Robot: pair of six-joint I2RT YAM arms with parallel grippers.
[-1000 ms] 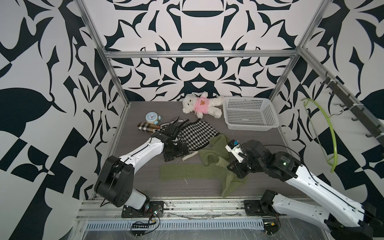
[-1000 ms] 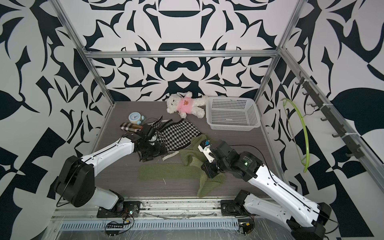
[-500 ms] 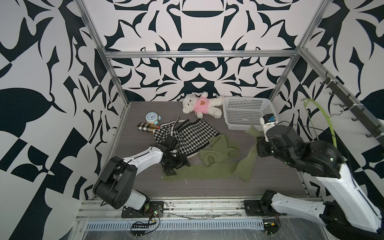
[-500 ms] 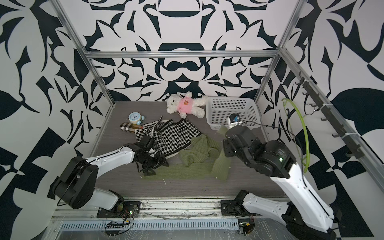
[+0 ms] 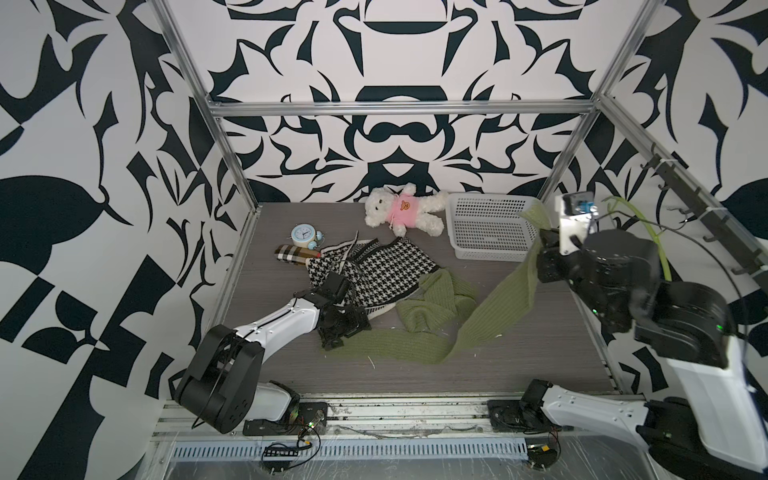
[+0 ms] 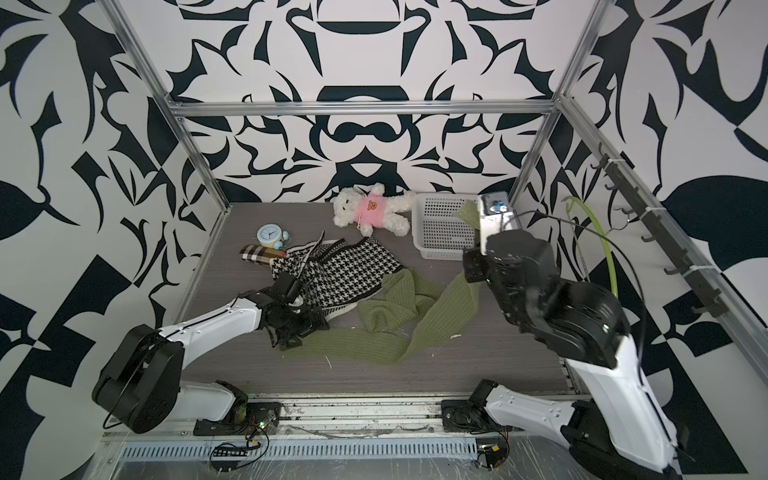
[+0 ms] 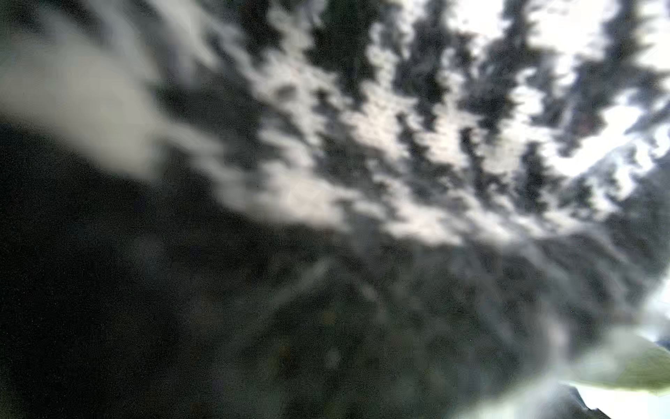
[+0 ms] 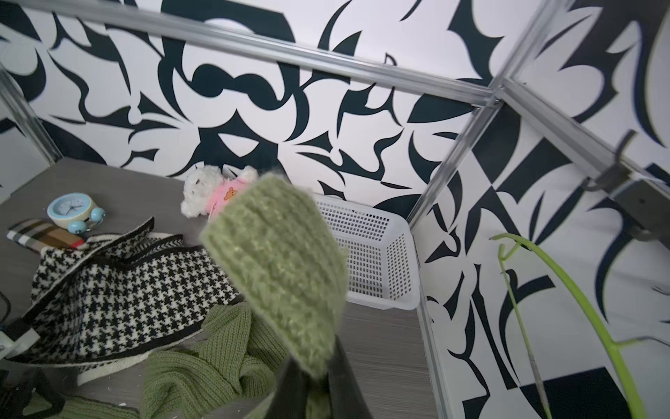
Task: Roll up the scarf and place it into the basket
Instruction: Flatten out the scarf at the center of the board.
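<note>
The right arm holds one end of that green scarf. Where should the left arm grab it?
Probably the free end of the green scarf, lying flat on the table beside the open left gripper. Come down from above and pinch across its narrow width; the right gripper holds the other end raised.

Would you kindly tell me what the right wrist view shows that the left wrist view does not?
Only the right wrist view: the right gripper pinching one end of the green scarf, plus the basket, teddy bear and alarm clock. Only the left wrist view: nothing of its own, just a very close blur. Both: the houndstooth cloth, sharp in the right wrist view, blurred in the left; a green patch at the left view's edge may be the scarf.
</note>
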